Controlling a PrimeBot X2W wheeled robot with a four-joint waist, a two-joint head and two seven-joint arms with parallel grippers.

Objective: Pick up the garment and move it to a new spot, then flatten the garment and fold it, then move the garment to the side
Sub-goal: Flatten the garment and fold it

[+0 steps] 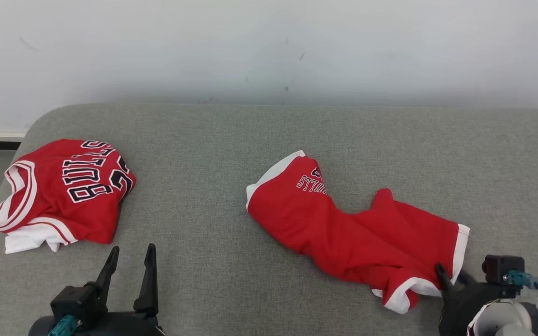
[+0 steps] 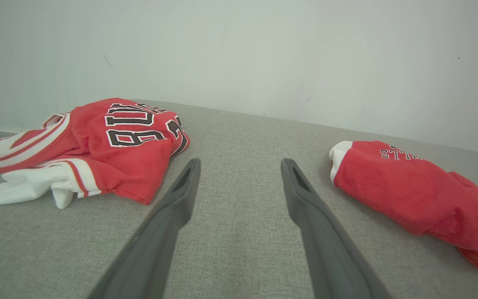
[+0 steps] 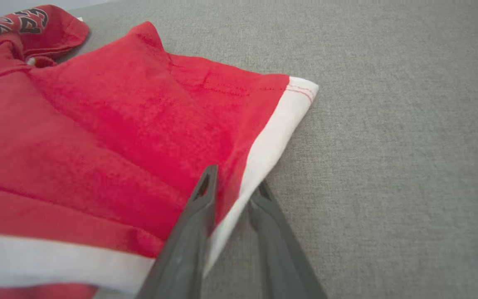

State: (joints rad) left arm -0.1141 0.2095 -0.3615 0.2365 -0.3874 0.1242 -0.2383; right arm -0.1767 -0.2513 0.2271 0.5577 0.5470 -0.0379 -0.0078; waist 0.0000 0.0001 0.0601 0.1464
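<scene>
The garment, red shorts with white hems and small lettering, lies crumpled on the grey padded surface right of centre; it also shows at the right of the left wrist view. My right gripper sits at its near right corner. In the right wrist view the jaws of that gripper stand a little apart, with the white hem lying between them and the left finger over the red cloth. My left gripper stands wide open near the front left, holding nothing.
A second red jersey with large dark lettering lies bunched at the far left, close to the left edge of the surface. The grey padded surface ends at a pale wall behind.
</scene>
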